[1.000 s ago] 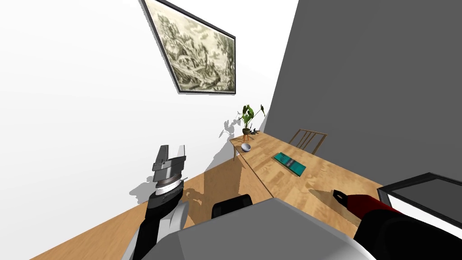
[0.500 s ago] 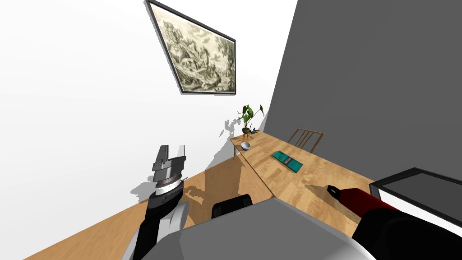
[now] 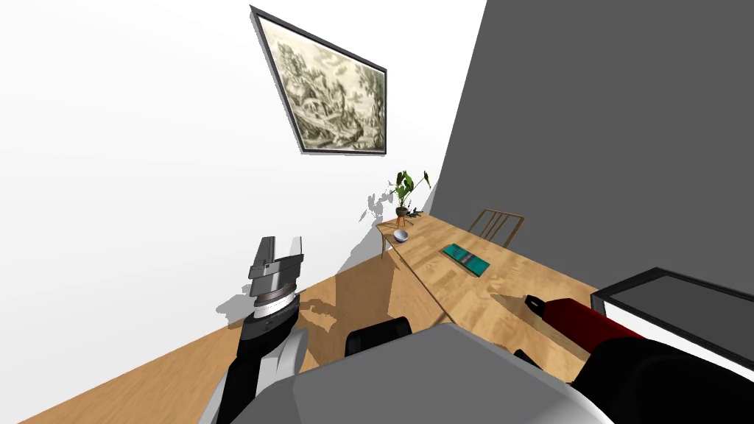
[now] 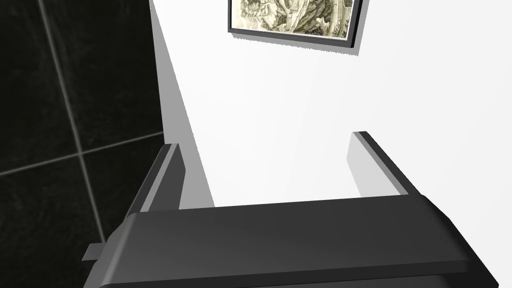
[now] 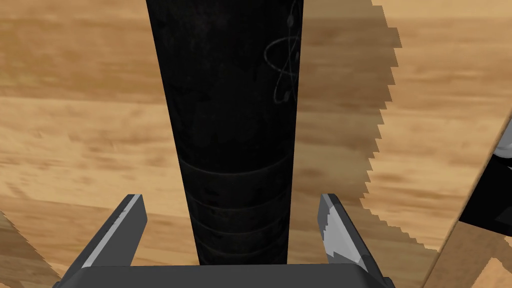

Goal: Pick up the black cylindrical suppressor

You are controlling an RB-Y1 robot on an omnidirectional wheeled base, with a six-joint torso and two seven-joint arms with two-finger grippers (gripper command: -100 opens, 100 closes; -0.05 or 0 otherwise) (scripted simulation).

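The right claw (image 5: pixel 230 196) is released, its 2 thin grey fingers (image 5: pixel 339 231) spread wide with the black cylindrical suppressor (image 5: pixel 232 115) set between them. A strip of bare wood shows between each finger and the cylinder, so neither finger touches it. The suppressor runs straight away from the claw's dark body, along the line of the fingers and past their tips. It is matte black, with several shallow rings (image 5: pixel 236 200) around the end nearest the claw and a faint atom-like mark (image 5: pixel 284 70) in pale lines further along. Behind it lies the light wooden surface (image 5: pixel 75 125), and a jagged-edged shadow (image 5: pixel 345 115) falls on the wood just beside the cylinder on 1 side. Whether the suppressor rests on the wood or hangs clear of it, I cannot tell.

In the head view a dark red object with a black tip lies at the near end of this long surface, which runs along a dark grey wall (image 3: pixel 604 132). Further along the surface lie a teal book (image 3: pixel 465 259) and a small white bowl (image 3: pixel 400 235), with a potted plant (image 3: pixel 403 193) at the far end. A wooden chair (image 3: pixel 499 227) sits between the surface and the grey wall.

The left claw (image 3: pixel 283 241) is raised at the robot's left, well apart from the surface, over the wooden floor (image 3: pixel 147 375). It too is released, its 2 fingers standing apart
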